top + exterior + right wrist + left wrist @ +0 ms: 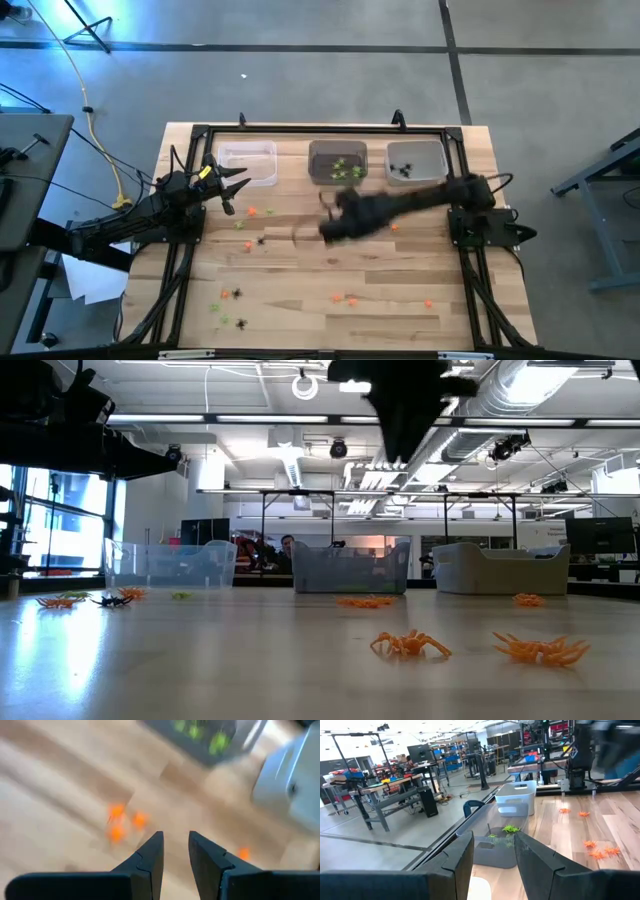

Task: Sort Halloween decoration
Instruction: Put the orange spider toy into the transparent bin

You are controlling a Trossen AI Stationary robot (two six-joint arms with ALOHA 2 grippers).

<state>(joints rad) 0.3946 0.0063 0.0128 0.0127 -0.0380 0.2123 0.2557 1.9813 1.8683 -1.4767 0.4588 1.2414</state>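
Tiny Halloween trinkets lie scattered on the wooden table: orange ones (340,297) (410,645), lime-green ones (215,308) and black spiders (237,293). My right gripper (175,837) hangs blurred above the table's middle (330,222), in front of the middle bin. It is open with nothing between its fingers, and a few orange trinkets (117,822) lie on the wood below it. My left gripper (493,840) waits open and level at the table's far left (238,185), beside the clear bin.
Three bins stand in a row along the far edge: a clear one (247,162), a grey one holding green trinkets (337,162) (507,829) and a pale one holding black spiders (415,160). A black frame (320,130) borders the table. A person sits far behind the table (288,545).
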